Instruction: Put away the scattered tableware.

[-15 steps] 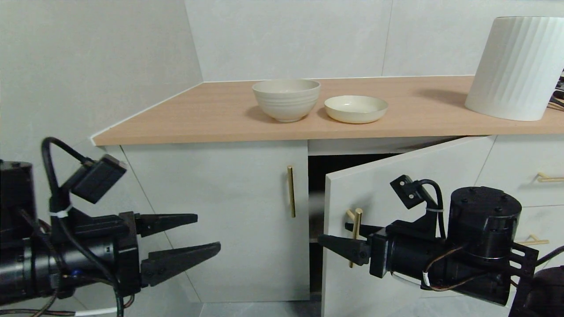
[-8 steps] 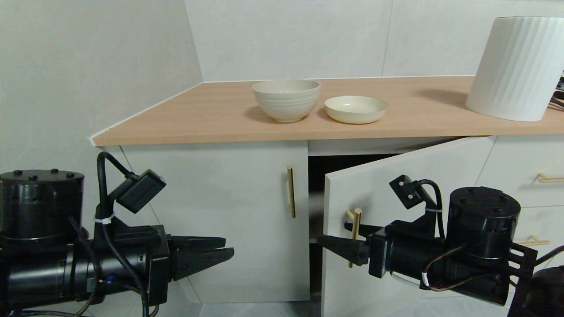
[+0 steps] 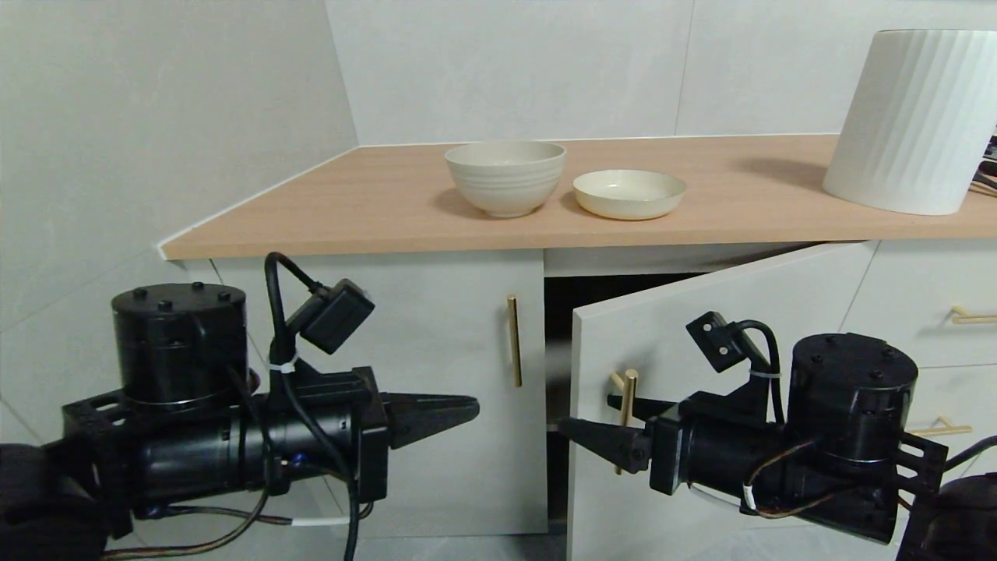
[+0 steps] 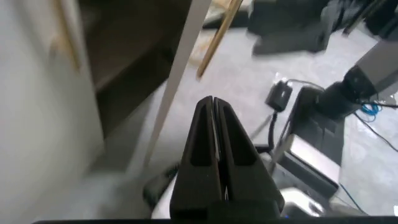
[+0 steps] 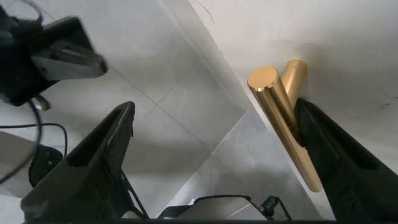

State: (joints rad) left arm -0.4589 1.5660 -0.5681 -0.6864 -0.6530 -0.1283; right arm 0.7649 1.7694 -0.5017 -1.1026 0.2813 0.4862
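A cream ribbed bowl (image 3: pixel 505 175) and a shallow cream dish (image 3: pixel 629 192) stand side by side on the wooden countertop (image 3: pixel 350 210). Below them the right cabinet door (image 3: pixel 701 327) hangs ajar. My right gripper (image 3: pixel 588 413) (image 5: pixel 211 112) is open, one finger on each side of that door's brass handle (image 3: pixel 628 397) (image 5: pixel 283 118), which lies close to one finger. My left gripper (image 3: pixel 473 405) (image 4: pixel 212 102) is shut with nothing in it, low in front of the closed left door (image 3: pixel 389 374), to the left of its brass handle (image 3: pixel 514 339).
A tall white ribbed container (image 3: pixel 911 117) stands on the counter at the far right. Drawers with brass pulls (image 3: pixel 970 315) lie right of the open door. A tiled wall (image 3: pixel 156 117) closes in the left side. The dark cabinet gap (image 3: pixel 557 312) shows between the doors.
My left arm has moved right toward the cabinet, and its fingers have gone from open to shut. The right arm has barely moved.
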